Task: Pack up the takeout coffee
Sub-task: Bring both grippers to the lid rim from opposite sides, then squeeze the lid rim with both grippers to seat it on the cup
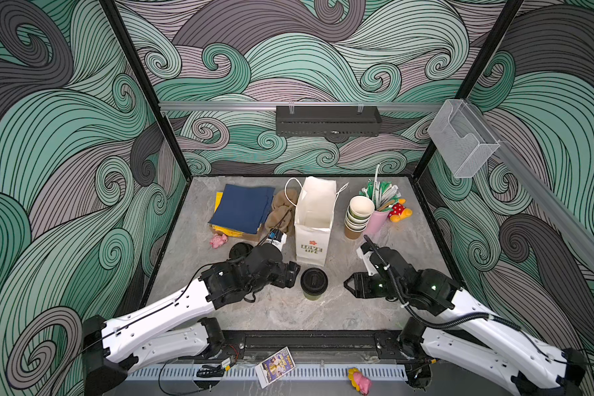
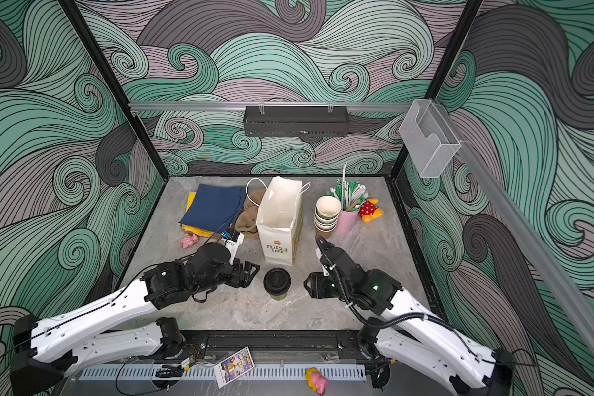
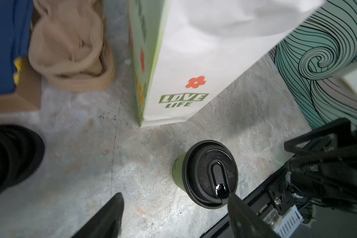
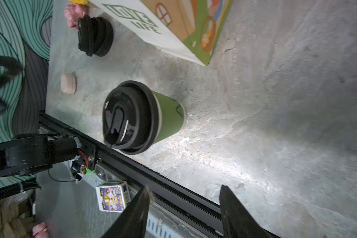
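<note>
Both my claws are empty, L claw (image 1: 295,274) wide and R claw (image 1: 347,286) approx half open, w/ the lidded cup (image 1: 312,295) upright btwn them, just in front of the bag (image 1: 314,223); an off-centre pinch on the lid (image 1: 314,280) could tip it or pop it off.

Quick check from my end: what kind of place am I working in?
Probably a staged robot test cell, not a real café: patterned walls enclose a stone-look tabletop, with takeout props laid out, a lidded cup, stacked cups and a paper bag.
</note>
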